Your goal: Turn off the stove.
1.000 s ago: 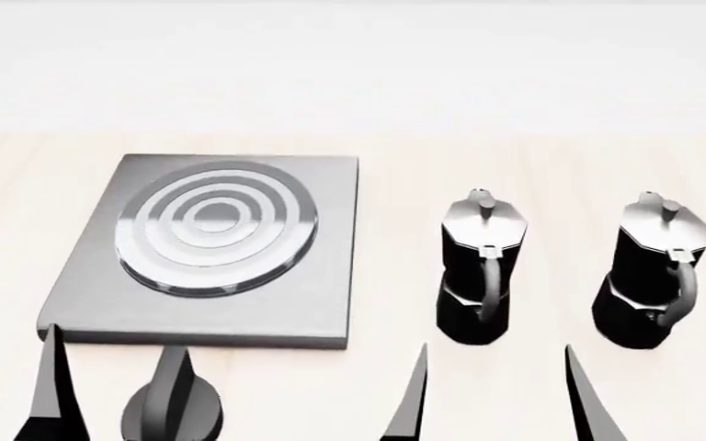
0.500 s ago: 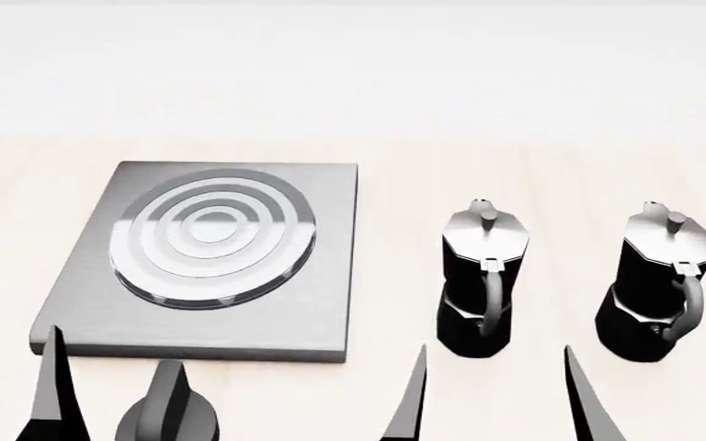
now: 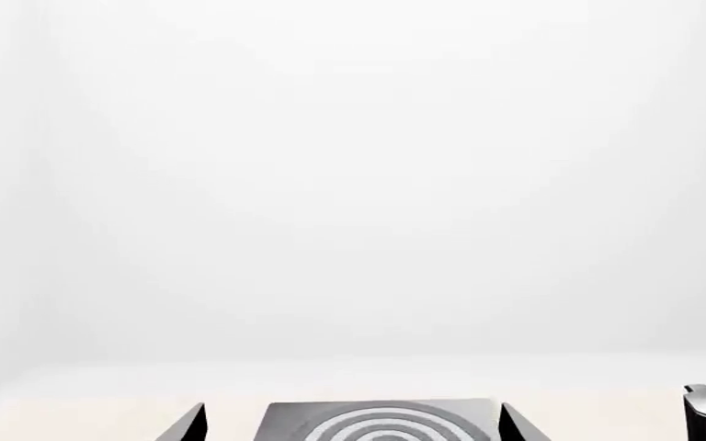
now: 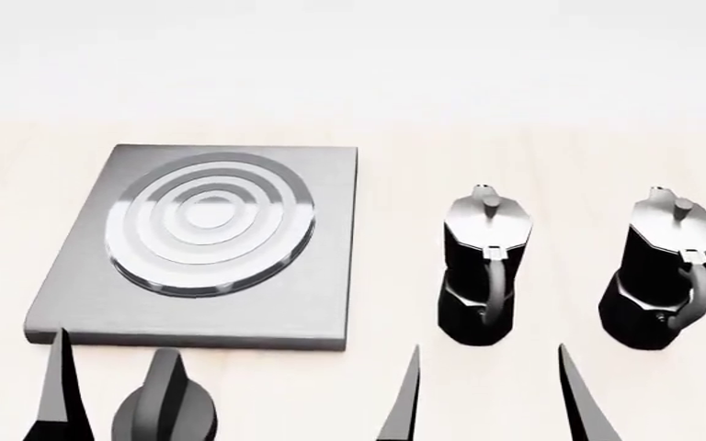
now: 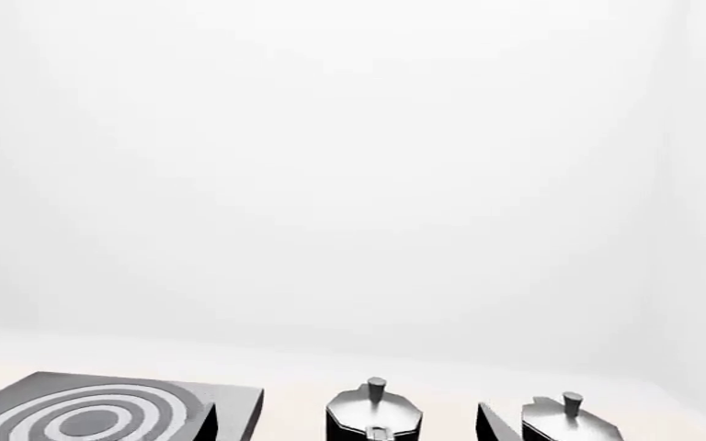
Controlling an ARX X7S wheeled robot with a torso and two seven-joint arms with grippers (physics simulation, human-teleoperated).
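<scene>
- Left gripper (image 4: 114, 386): jaws wide, empty, not yet at the knob (image 4: 166, 413).
- Knob: rigid, ridged, likely grippy; pinch its raised ridge.
- Stove (image 4: 316, 303): just beyond, heavy-looking.

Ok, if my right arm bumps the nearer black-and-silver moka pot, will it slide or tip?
Likely tip: the left black-and-silver moka pot stands tall on a narrow base. Its side handle probably shifts weight toward the robot. The smooth pale wooden tabletop may let it slide first if struck low.
</scene>
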